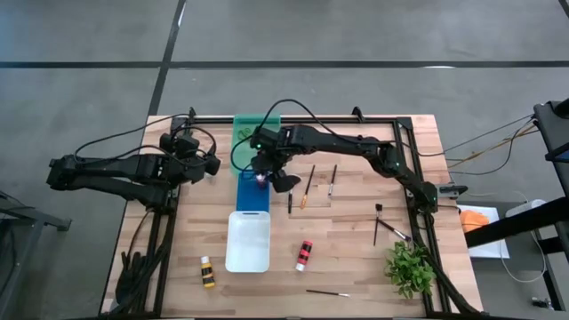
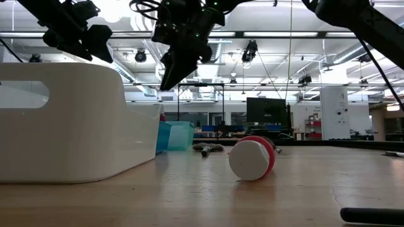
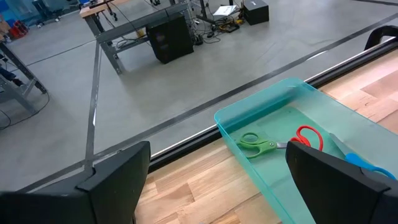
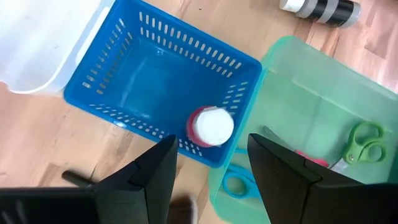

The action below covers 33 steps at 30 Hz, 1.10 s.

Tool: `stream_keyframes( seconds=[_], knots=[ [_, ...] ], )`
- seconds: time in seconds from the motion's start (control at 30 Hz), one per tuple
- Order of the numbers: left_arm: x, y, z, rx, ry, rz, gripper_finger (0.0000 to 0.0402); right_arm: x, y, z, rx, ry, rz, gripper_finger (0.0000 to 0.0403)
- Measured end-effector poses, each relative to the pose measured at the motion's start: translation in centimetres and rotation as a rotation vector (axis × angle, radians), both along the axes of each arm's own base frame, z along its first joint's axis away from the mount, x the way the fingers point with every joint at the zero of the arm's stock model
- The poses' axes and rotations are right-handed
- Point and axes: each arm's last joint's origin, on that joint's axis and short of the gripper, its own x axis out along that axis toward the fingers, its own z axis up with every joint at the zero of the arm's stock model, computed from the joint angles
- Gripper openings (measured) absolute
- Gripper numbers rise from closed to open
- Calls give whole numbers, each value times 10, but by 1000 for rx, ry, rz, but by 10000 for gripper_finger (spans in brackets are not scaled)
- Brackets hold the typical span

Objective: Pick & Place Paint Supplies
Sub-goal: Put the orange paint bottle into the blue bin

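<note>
Worktop [image 1: 356, 178]: right claw [image 4: 211, 165] over blue basket [image 4: 134, 74].
Fingers part open, empty; red-banded bottle [image 4: 211, 126] upright inside. Left claw [image 3: 211, 180] wide, empty.

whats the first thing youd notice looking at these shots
The right gripper hangs open above the blue basket, where a red-banded paint bottle with a white cap sits. Beside the basket, the green tray holds green-handled scissors and red-handled scissors. Another red-banded bottle lies on its side on the table right of the white tray.
</note>
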Motion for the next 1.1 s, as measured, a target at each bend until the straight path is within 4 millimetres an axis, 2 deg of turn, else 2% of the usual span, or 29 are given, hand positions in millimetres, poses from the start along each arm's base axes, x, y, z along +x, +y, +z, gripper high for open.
stream_keyframes(
  seconds=[0.13,0.33,0.43,0.6,0.77,0.87,1.1],
  knots=[
    [0,0,0,-4,0,-3,382,-10,2,10,20,40,-25,196],
    [0,0,-1,-24,8,-24,382,-39,10,22,138,224,-91,196],
    [1,-1,-1,-29,10,-29,382,-52,21,26,255,256,-75,196],
    [1,-1,-2,-57,11,-53,382,-82,44,37,275,204,-70,196],
    [2,-2,-3,-92,12,-80,382,-131,60,54,185,90,-205,196],
    [2,-2,-3,-107,7,-90,382,-167,70,62,175,-47,-261,196],
    [4,-3,-2,-157,-66,-93,382,-244,82,61,241,-349,-378,196]
  ],
)
